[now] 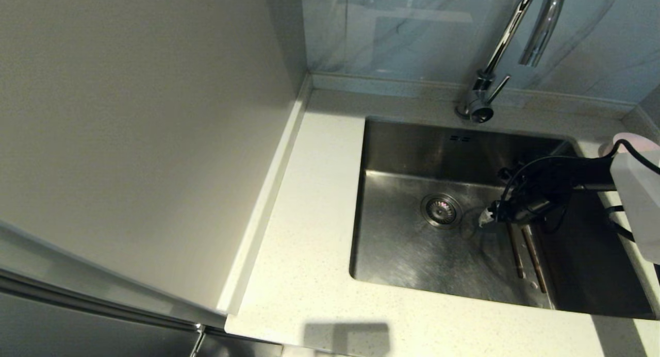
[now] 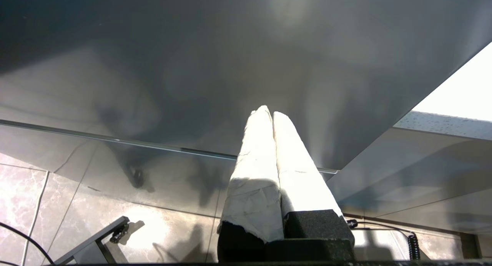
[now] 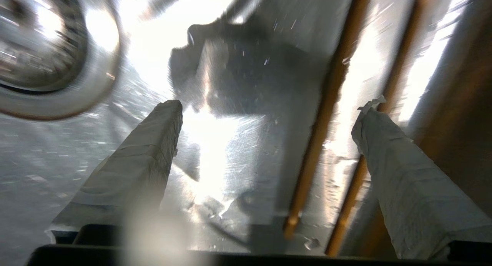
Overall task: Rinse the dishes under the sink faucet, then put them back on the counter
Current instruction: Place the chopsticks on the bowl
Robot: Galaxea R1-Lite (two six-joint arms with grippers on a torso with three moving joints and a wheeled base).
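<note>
Two chopsticks (image 1: 526, 256) are lying side by side on the floor of the sink (image 1: 412, 254), their long axes running roughly parallel from the far side toward the near rim, just right of the one round drain (image 1: 441, 210). I am holding my right gripper (image 3: 265, 116) low over their far ends, fingers spread wide and grasping nothing. One pink bowl (image 1: 626, 140) is sitting on the counter (image 1: 309, 217) behind my arm. My left gripper (image 2: 269, 116) is hanging parked below the counter, fingers pressed together.

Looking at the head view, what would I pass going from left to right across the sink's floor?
Bare sink floor → drain → right gripper, open → chopsticks lying side by side.
</note>
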